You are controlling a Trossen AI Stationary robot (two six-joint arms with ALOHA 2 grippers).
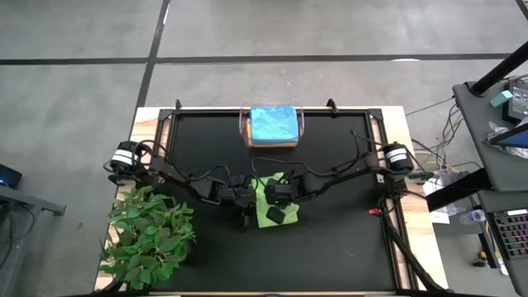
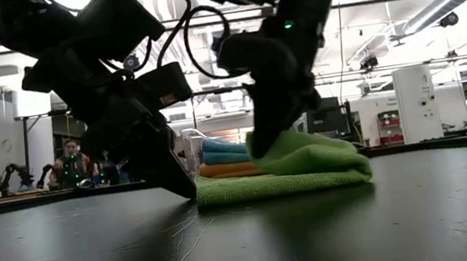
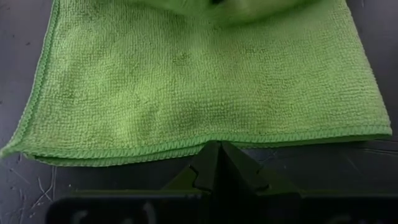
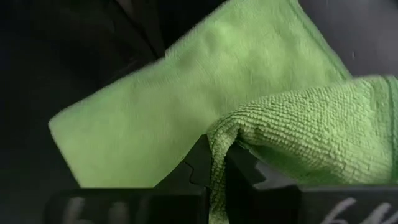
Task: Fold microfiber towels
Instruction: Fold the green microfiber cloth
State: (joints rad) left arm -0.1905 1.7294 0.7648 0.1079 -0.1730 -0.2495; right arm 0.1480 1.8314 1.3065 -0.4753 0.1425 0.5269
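Lime green towel (image 1: 271, 210): mid-table, between both arms, partly folded over.
Right gripper (image 4: 217, 167): pinched on a lifted towel fold; only its wrist view shows this.
Left gripper (image 3: 211, 163): closed, empty, at the towel's hem.
Bin (image 1: 273, 127): far edge, light blue towel (image 1: 273, 124) on top; the low view reveals teal and orange layers beneath.

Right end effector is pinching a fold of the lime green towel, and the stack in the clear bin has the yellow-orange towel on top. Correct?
Not quite. The right end effector does pinch the lime green towel, but the high view shows the light blue towel on top in the clear bin; orange sits lower.
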